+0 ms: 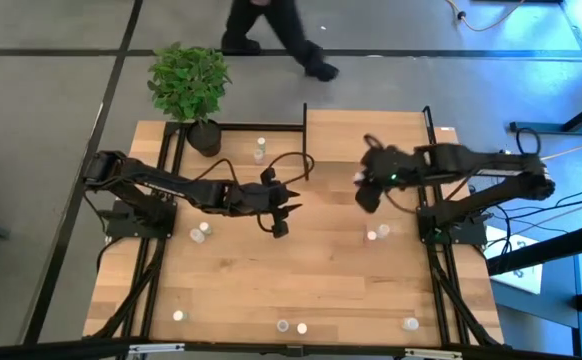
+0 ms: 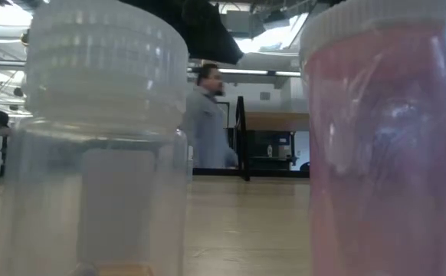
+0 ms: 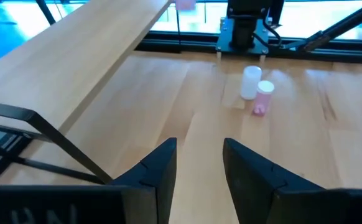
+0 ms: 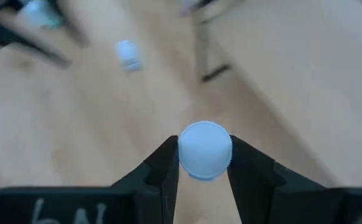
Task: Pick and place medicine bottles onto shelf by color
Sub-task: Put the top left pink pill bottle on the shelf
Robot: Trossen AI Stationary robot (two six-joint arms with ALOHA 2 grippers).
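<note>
1. Surface [image 1: 311, 280]: light wood, black frame rails along its edges. Both arms reach in over it from the left and right sides.
2. Shelf [image 1: 371, 130]: light-wood platform at the far side of the surface, right of centre, with black posts. The right arm's wrist is over its near edge.
3. Potted plant [image 1: 189, 85]: green leaves, dark pot, at the far left corner of the surface.
4. Person [image 2: 206, 115]: walking through the room beyond the far edge.
5. Left claw [image 1: 279, 213]: over the middle of the surface, left of the shelf. Fingers spread with a gap between them, nothing in it; bare wood shows through.
6. Right claw [image 4: 201, 163]: beside the near edge of the shelf, pinching a bottle with a bluish-grey cap [image 4: 204, 149] between both fingers, cap facing the wrist camera.
7. Medicine bottles, scattered:
   - a white one [image 3: 250, 81] and a pink one [image 3: 263, 95], touching, near the right arm's base;
   - two [image 1: 260, 150] at the far edge near the plant;
   - a pair [image 1: 200, 232] at left;
   - several along the near edge [image 1: 283, 326];
   - two fill the low view close up, one clear with a white cap [image 2: 100, 138], one pink [image 2: 384, 146].
</note>
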